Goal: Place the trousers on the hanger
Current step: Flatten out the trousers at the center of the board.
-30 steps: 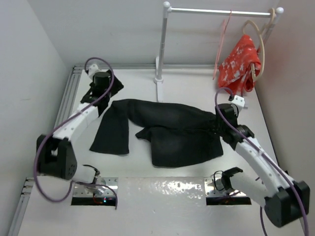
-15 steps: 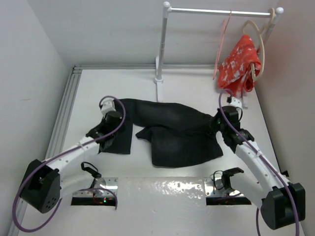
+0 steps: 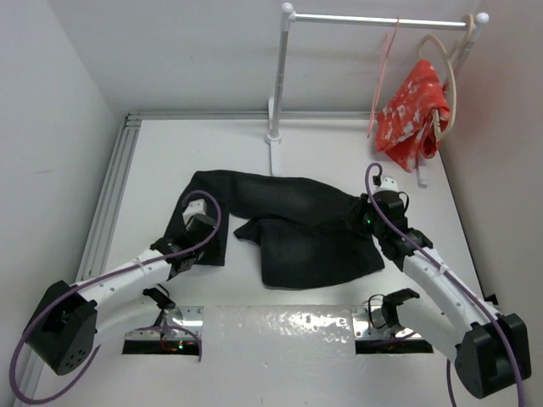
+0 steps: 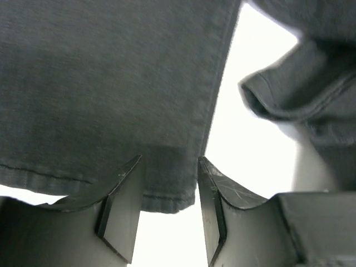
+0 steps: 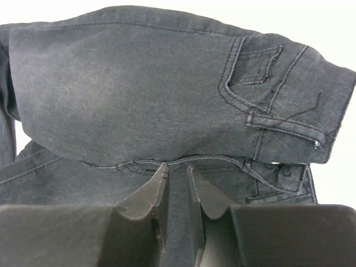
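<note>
Two hands at the trousers (image 3: 297,229), flat on the counter (image 3: 153,170): L hand (image 4: 168,167) half-wide astride a leg-hem corner, R hand (image 5: 177,167) narrow, hovering above waist fabric. Step looks like pickup. Next needs L to close, then lift twd the hanger (image 3: 382,85) on rail, far R.

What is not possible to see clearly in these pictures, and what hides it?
Top view: the hanger is too thin to trace its lower bar.
Top view: one leg of the trousers is partly under the left arm.
Left wrist view: the fold at right is blurred and cut off by the edge.
Right wrist view: the legs are cut off by the edges.
</note>
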Available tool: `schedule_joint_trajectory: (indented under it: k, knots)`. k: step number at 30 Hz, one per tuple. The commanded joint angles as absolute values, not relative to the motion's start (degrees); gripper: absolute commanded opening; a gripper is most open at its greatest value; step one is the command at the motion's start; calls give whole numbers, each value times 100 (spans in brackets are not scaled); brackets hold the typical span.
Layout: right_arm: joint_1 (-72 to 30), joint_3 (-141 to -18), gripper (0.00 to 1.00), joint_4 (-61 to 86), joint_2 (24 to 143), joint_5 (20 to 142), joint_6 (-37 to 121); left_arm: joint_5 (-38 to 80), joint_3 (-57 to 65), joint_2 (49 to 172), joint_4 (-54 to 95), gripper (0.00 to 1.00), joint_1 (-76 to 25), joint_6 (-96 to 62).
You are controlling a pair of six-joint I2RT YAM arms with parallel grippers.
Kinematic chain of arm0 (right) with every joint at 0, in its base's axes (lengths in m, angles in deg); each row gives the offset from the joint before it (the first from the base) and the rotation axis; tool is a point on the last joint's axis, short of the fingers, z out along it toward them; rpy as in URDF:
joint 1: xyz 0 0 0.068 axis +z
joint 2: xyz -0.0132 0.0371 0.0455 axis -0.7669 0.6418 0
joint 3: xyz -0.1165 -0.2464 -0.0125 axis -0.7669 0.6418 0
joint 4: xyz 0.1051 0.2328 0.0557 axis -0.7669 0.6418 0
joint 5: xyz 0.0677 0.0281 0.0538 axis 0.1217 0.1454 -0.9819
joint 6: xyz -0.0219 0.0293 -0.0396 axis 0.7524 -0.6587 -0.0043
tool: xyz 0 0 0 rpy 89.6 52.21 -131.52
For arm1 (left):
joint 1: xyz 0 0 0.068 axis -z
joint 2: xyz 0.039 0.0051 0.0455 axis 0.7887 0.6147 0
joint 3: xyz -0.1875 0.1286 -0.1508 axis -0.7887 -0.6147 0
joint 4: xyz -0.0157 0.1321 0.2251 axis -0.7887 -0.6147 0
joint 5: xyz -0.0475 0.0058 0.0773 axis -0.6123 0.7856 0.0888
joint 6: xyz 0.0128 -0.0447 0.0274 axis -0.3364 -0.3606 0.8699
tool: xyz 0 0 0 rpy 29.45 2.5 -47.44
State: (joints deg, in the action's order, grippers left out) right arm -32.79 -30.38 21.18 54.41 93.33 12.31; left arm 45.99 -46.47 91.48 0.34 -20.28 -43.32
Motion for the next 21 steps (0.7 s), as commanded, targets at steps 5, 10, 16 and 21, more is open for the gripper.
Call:
schedule_joint_trajectory:
  k: [5,10,16,21]
  knots:
    - [-3276,-2972,21,1896,5457,9213,1347,5358,-4107,9872,-547,40,-1041,-4607]
    - [-3276,-2972,24,1957,5308,9230,1373,5560,-4239,9996,-600,40,-795,-4985]
    - [-3276,-2955,26,2036,5185,9213,1400,5762,-4143,10505,-486,34,-786,-4951]
    - [-3284,-2981,27,2098,5088,9275,1408,5885,-3914,10832,-495,0,-786,-4845]
